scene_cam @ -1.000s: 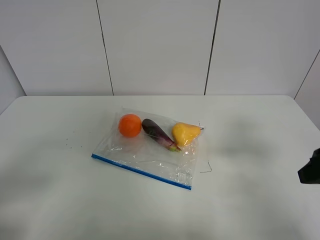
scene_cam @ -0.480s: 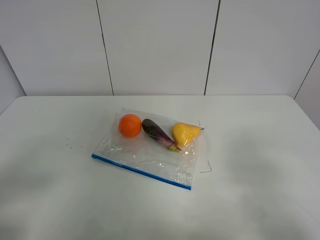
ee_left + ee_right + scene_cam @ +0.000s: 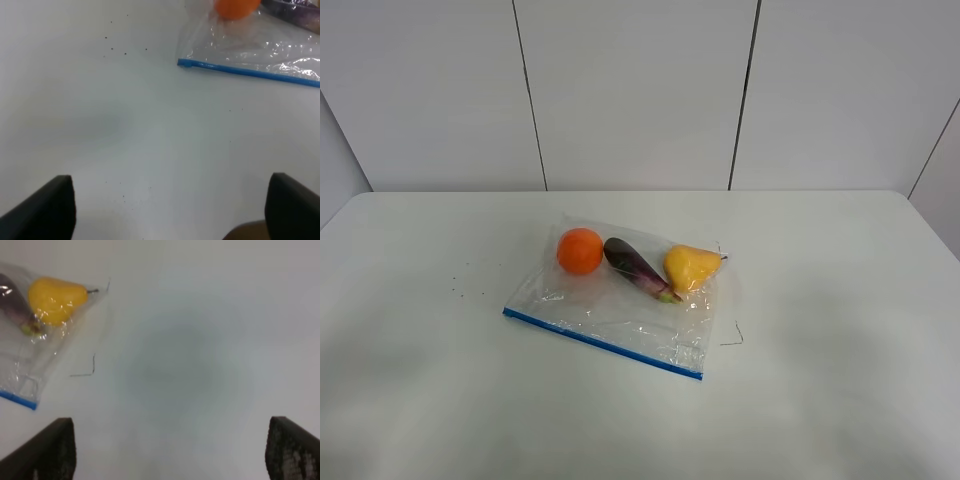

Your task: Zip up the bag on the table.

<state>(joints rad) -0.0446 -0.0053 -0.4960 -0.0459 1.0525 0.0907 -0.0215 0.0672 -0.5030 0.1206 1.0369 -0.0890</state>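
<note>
The clear bag (image 3: 620, 305) lies flat on the white table (image 3: 840, 300), with its blue zipper strip (image 3: 602, 343) along the near edge. Inside are an orange (image 3: 580, 250), a purple eggplant (image 3: 638, 267) and a yellow pear (image 3: 690, 267). Neither arm shows in the high view. The left gripper (image 3: 170, 215) is open and empty, above bare table short of the strip's end (image 3: 185, 63); the orange (image 3: 237, 7) is beyond it. The right gripper (image 3: 167, 450) is open and empty over bare table, off to the side of the pear (image 3: 52, 300) and the bag's corner (image 3: 20, 397).
A white panelled wall (image 3: 640, 90) stands behind the table. Small dark specks (image 3: 460, 290) dot the table left of the bag. A thin dark hooked mark (image 3: 732, 338) lies by the bag's right corner and also shows in the right wrist view (image 3: 87, 367).
A dark part of the right arm at the high view's right edge one second ago has left the view. The bag has not moved.
</note>
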